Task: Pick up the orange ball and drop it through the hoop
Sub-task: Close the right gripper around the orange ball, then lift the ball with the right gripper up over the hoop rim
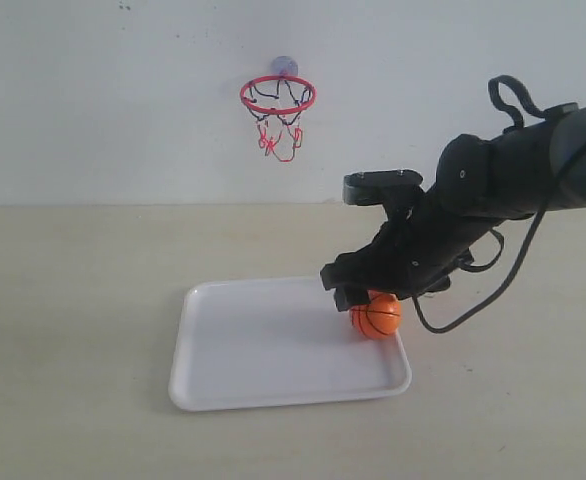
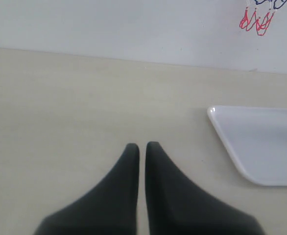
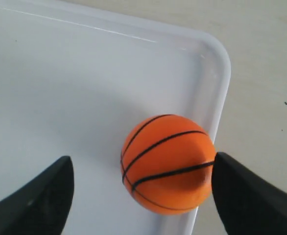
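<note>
The orange ball (image 1: 376, 316) lies against the right rim of the white tray (image 1: 263, 350). My right gripper (image 1: 363, 298) reaches down onto it from the right. In the right wrist view the ball (image 3: 168, 164) sits between the two black fingers of the open right gripper (image 3: 142, 166). One finger (image 3: 241, 196) is at the ball's side, and the other (image 3: 40, 196) stands well off over the tray floor (image 3: 75, 88). The hoop (image 1: 278, 95) hangs on the back wall, above and behind the tray. My left gripper (image 2: 142, 146) is shut and empty over bare table.
The tray's corner (image 2: 261, 142) lies to the right of the left gripper, and the tips of the hoop's net (image 2: 256, 20) show above it. A black cable (image 1: 473, 300) loops under the right arm. Beige tabletop runs all round the tray.
</note>
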`<state>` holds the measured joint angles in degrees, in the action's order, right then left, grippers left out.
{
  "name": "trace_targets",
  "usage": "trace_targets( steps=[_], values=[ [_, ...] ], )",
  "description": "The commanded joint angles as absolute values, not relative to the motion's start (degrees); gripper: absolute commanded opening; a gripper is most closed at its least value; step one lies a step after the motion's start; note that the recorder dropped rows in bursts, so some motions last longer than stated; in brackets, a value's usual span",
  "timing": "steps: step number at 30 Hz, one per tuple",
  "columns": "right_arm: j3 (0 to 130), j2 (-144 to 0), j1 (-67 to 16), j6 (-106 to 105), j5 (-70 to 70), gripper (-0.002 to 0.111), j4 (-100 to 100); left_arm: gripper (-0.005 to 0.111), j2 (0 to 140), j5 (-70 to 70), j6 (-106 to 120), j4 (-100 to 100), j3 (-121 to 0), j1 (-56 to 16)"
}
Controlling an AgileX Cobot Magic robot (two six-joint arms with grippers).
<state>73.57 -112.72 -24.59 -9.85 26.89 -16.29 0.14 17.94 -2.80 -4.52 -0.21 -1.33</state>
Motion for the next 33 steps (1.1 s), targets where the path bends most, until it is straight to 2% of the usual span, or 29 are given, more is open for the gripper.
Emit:
trace_targets(
  steps=[1,5,7,9,10,12,19,24,33],
  values=[
    [74.0,-114.4,-24.5,-9.7,26.2,0.073,-15.8,0.004,0.0,17.5,-2.5,-4.4,0.0,-1.2],
    [74.0,-116.9,-24.5,-9.3,26.3,0.073,-16.0,0.004,0.0,17.5,-2.5,-4.4,0.0,-1.2],
    [74.0,-116.9,-24.5,-9.3,26.3,0.066,-16.0,0.004,0.0,17.5,-2.5,-4.4,0.0,-1.2],
    [74.0,-116.9,-24.5,-9.3,26.3,0.043,-16.0,0.004,0.0,17.5,-2.5,-4.4,0.0,-1.2],
    [74.0,-116.9,-24.5,-9.3,26.4,0.025,-16.0,0.004,0.0,17.5,-2.5,-4.4,0.0,-1.2],
    [74.0,-116.4,-24.5,-9.4,27.0,0.001,-16.0,0.004,0.0,17.5,-2.5,-4.4,0.0,-1.2],
    [76.2,-109.6,-24.5,-9.1,29.0,0.000,-16.0,0.004,0.0,17.5,-2.5,-4.4,0.0,-1.2],
    [78.2,-103.1,-24.5,-11.5,24.2,0.000,-16.0,0.004,0.0,17.5,-2.5,-4.4,0.0,-1.2],
    [95.4,-108.3,-24.5,-11.5,20.5,0.000,-16.2,0.004,0.0,17.5,-2.5,-4.4,0.0,-1.2]
  ],
)
